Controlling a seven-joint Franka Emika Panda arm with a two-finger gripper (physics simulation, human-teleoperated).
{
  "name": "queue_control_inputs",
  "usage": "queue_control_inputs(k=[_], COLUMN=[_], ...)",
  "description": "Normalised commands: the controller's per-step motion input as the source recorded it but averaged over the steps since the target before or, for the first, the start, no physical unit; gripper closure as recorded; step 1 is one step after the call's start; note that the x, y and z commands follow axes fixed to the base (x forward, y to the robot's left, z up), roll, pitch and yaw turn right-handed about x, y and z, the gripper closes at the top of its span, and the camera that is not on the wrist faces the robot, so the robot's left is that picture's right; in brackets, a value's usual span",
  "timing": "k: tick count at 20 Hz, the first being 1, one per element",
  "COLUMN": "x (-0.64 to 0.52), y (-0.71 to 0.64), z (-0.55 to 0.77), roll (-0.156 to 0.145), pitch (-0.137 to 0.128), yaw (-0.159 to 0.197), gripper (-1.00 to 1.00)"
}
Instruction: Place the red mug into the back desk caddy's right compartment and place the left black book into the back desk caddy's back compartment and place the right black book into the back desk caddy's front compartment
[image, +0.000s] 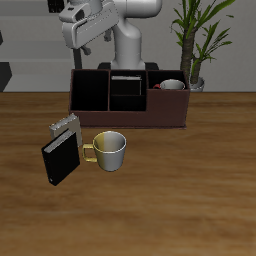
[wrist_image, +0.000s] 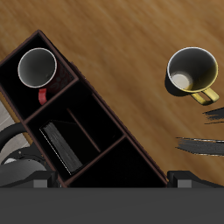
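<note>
The red mug (image: 172, 86) (wrist_image: 37, 67) stands inside the right compartment of the back desk caddy (image: 165, 118) (wrist_image: 131, 144). One black book (image: 125, 84) (wrist_image: 61, 146) stands in the caddy's middle black-walled section, seemingly its back part. The left black book (image: 59, 157) (wrist_image: 202, 145) stands upright on the table, nearer the front than the caddy. My gripper (image: 86, 36) (wrist_image: 107, 180) hangs high above the caddy's black-walled end. It is open and holds nothing.
A grey patterned book (image: 66, 125) stands right behind the black book on the table. Beside them is a pale mug (image: 108, 150) (wrist_image: 192, 73) with a yellow handle. A potted plant (image: 196, 40) stands behind the caddy's mug end.
</note>
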Motion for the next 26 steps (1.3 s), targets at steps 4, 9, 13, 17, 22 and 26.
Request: queue_control_inputs(k=[4, 9, 13, 17, 22, 26], x=[0.28, 0.21, 0.25, 0.21, 0.17, 0.21], y=[-0.2, -0.1, -0.18, -0.3, -0.18, -0.2], z=[0.29, 0.17, 0.07, 0.1, 0.13, 0.11], roll=[-0.09, -0.033, -0.031, -0.07, -0.013, -0.051], pitch=[-0.02, -0.023, 0.039, -0.02, -0.01, -0.007], yaw=[-0.278, -0.181, -0.237, -0.242, -0.167, -0.121], gripper=[-1.0, -1.0, -1.0, -1.0, -1.0, -1.0])
